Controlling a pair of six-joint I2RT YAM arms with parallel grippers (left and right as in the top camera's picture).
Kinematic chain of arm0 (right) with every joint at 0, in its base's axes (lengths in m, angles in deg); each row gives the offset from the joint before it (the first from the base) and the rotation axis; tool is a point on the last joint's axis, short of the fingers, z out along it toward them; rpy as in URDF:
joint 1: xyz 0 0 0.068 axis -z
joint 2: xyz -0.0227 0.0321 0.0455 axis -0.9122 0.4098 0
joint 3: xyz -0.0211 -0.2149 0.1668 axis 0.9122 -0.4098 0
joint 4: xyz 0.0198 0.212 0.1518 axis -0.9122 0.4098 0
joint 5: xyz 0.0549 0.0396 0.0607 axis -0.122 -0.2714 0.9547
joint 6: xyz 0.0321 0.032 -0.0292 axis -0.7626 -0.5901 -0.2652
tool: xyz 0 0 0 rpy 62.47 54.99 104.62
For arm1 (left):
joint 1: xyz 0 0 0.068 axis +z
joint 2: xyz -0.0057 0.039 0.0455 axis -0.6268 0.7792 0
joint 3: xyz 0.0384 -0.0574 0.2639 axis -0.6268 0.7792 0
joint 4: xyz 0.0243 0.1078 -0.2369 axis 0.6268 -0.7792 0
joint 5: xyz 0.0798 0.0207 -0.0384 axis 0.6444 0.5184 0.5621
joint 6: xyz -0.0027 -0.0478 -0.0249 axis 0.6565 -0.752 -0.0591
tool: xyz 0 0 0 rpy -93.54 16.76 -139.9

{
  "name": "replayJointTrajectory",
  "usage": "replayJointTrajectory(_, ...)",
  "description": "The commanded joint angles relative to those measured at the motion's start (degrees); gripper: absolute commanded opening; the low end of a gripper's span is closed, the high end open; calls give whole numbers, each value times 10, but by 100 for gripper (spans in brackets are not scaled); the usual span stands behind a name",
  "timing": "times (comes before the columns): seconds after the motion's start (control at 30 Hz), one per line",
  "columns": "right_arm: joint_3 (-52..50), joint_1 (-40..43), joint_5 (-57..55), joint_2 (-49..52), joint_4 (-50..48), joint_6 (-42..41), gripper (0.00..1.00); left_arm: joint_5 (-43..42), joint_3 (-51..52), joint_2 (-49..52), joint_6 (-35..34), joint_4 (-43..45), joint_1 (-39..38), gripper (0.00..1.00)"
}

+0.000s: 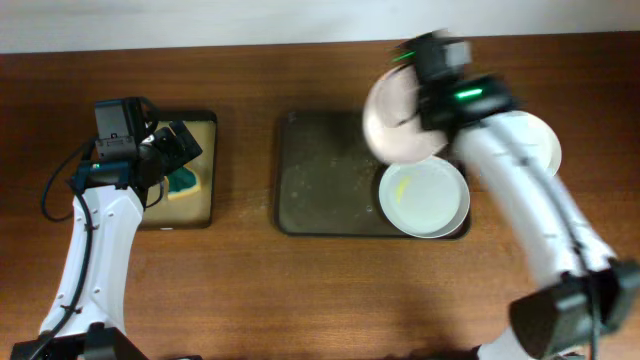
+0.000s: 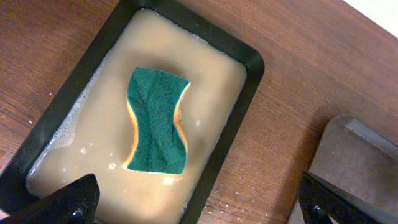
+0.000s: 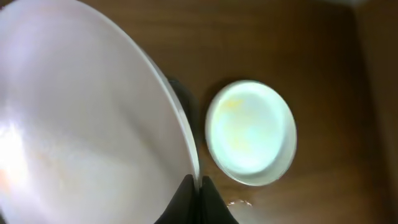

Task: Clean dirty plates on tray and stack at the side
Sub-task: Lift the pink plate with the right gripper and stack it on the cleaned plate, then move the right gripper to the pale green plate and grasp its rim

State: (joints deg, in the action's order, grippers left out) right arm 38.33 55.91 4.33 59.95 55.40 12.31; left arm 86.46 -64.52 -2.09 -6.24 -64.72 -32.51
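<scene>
My right gripper point(image 1: 428, 95) is shut on the rim of a white plate point(image 1: 393, 125) and holds it tilted above the back right of the large dark tray point(image 1: 320, 175). In the right wrist view the fingertips point(image 3: 198, 186) pinch that plate's edge point(image 3: 81, 124). A second plate point(image 1: 425, 198) with a yellow smear lies on the tray's right end and also shows in the right wrist view point(image 3: 250, 132). A third plate point(image 1: 545, 140) lies on the table right of the tray, partly hidden by my arm. My left gripper point(image 1: 172, 150) is open above a green sponge point(image 2: 157, 121).
The sponge lies in a smaller black tray point(image 2: 249, 68) holding cloudy soapy water, at the left of the table point(image 1: 205, 200). A corner of the large tray shows in the left wrist view point(image 2: 357, 152). The wooden table point(image 1: 250, 290) runs along the front.
</scene>
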Motion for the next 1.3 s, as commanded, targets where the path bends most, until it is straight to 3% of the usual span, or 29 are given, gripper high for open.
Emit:
replayJointTrajectory(0.0,2,165,216,-3,16,-28,4,-6,-3,0,0,0,3,100)
replayJointTrajectory(0.17,-24,325,259,75,2,-62,4,-6,-3,0,0,0,3,99)
replayJointTrajectory(0.43,-25,394,257,178,-37,-62,4,-6,-3,0,0,0,3,99)
replayJointTrajectory(0.47,-25,395,255,182,-40,-62,9,-6,-3,0,0,0,3,99)
replayJointTrajectory(0.53,-25,395,255,183,-40,-62,51,-6,-3,0,0,0,3,99)
replayJointTrajectory(0.57,-25,395,255,182,-38,-62,66,-6,-3,0,0,0,3,99)
replayJointTrajectory(0.63,-21,395,279,179,-24,-61,79,-6,-3,0,0,0,3,99)
replayJointTrajectory(0.77,-18,380,328,131,14,-52,78,-6,-3,0,0,0,3,99)
replayJointTrajectory(0.9,-18,311,325,50,91,-23,78,-6,-3,0,0,0,3,99)
replayJointTrajectory(1.0,-42,233,273,44,129,-23,92,-6,-3,0,0,0,3,100)
replayJointTrajectory(1.07,-84,196,265,44,117,-26,92,-6,-3,0,0,0,3,100)
replayJointTrajectory(1.1,-116,180,264,44,100,-39,89,-6,-3,0,0,0,3,99)
replayJointTrajectory(1.17,-173,164,265,44,56,-63,66,-6,-3,0,0,0,3,99)
replayJointTrajectory(1.27,-244,159,265,44,-1,-80,54,-6,-3,0,0,0,3,99)
